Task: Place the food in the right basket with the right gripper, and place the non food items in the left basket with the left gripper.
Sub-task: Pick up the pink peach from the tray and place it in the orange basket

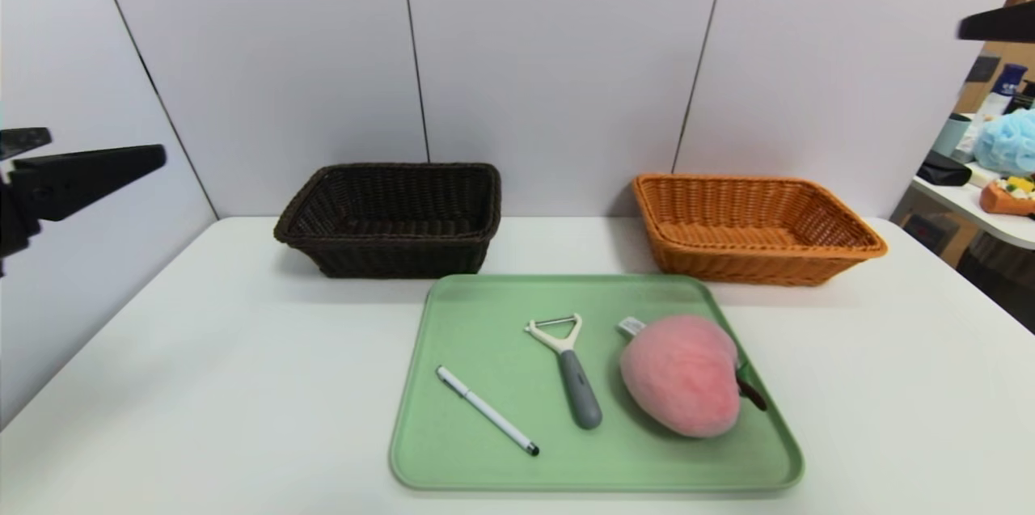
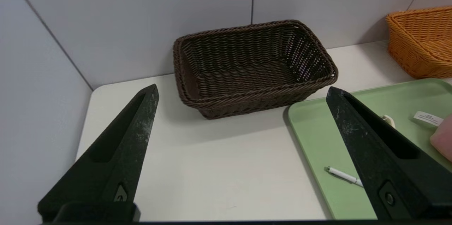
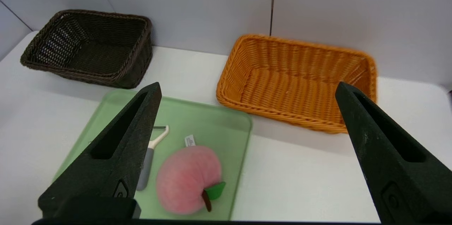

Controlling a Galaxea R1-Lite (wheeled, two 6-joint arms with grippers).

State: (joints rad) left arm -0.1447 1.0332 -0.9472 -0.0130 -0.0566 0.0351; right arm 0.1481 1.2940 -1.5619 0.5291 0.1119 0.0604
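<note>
Green tray (image 1: 485, 450) holds plush peach (image 1: 682, 376), peeler (image 1: 568, 368) & pen (image 1: 487, 410). L gripper (image 2: 242, 92) raised, fingers spread wide, empty; dark brown basket (image 2: 254, 67) ahead of it, pen below its tray-side finger. R gripper (image 3: 247, 89) raised, spread wide, empty; orange basket (image 3: 300, 80) ahead, peach below.

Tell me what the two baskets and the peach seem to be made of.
Both the dark brown basket and the orange basket look like woven wicker or rattan-style strands, possibly plastic, with a slight sheen. The peach looks like fuzzy pink plush fabric, with a sewn-in tag.
</note>
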